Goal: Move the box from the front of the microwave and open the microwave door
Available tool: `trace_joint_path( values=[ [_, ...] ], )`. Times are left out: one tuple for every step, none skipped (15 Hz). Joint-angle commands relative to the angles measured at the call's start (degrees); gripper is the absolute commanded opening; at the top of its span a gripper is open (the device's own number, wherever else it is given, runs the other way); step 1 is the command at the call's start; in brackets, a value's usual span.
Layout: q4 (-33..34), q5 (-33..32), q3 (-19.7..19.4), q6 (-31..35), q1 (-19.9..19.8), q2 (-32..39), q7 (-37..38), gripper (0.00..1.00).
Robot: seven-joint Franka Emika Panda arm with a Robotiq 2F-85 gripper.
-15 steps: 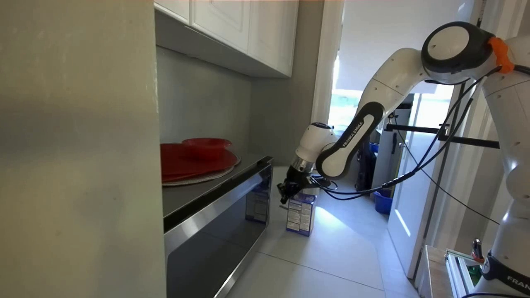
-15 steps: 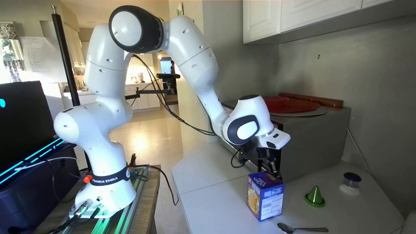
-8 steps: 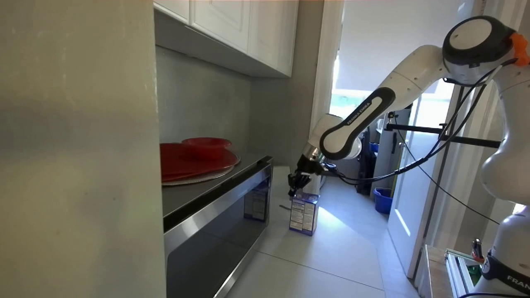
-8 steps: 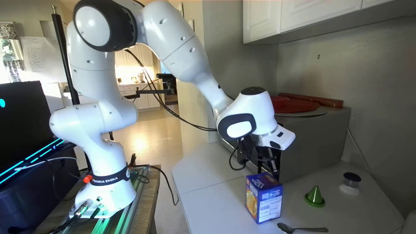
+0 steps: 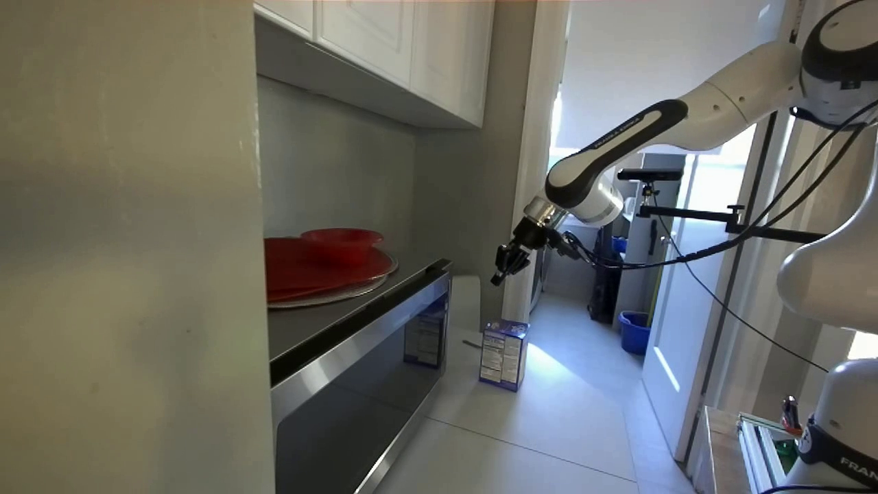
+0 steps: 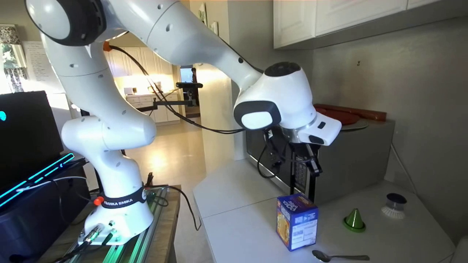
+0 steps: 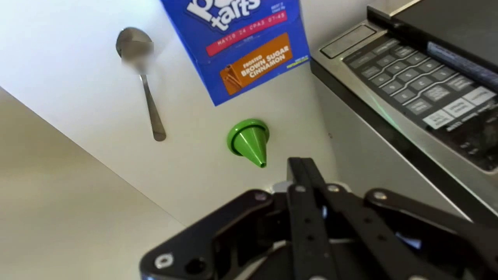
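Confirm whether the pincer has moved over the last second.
Yes: in an exterior view, the pincer has gone up and toward the picture's right, relative to the microwave.

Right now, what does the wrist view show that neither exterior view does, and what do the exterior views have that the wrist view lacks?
Only in the wrist view: a readable orange label, "Frosted Brown Sugar Cinnamon", and a pink date band, both printed on the box.

Only in the exterior views: the white cabinets, a red bowl atop the microwave, and the robot's white arm.

Shared: the box, the microwave and the gripper, plus, in an exterior view, the spoon and green cone.
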Motion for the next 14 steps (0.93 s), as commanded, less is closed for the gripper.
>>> trace_joint_path(
  values=[
    [-3.48, 3.22, 15.41, -1.77, -13.98, -1.55, -6.21, 0.00],
    [-4.64, 2.13, 20.17, -1.29, -18.16, -0.53, -6.60, 0.00],
    [-5.89, 0.66, 24.89, -1.14, -22.21, 0.75, -6.75, 0.00],
    [-7.42, -0.87, 29.53, -0.57, -26.24, 1.88, -6.59, 0.00],
    [-9.07, -2.59, 34.33, -0.33, -30.61, 3.01, -6.19, 0.00],
    [-11.06, -4.46, 38.81, 0.12, -34.85, 4.48, -5.78, 0.00],
    [-12.49, -6.25, 42.22, 0.00, -38.03, 5.80, -5.39, 0.00],
    [-14.02, -8.50, 46.08, -0.56, -41.97, 7.21, -4.92, 0.00],
    [-15.82, -15.81, 45.72, -0.49, -42.04, 11.28, -0.96, 0.00],
    [-17.07, -19.01, 47.30, -1.10, -43.52, 13.40, -0.37, 0.00],
    [-18.38, -21.97, 48.92, -1.74, -45.17, 15.59, 0.52, 0.00],
    [-19.67, -23.87, 50.03, -2.21, -46.09, 18.08, 0.97, 0.00],
    [-20.57, -25.17, 51.02, -3.06, -46.46, 20.51, 0.94, 0.00],
    [-21.64, -26.37, 52.38, -3.55, -47.00, 22.90, 1.12, 0.00]
  ],
)
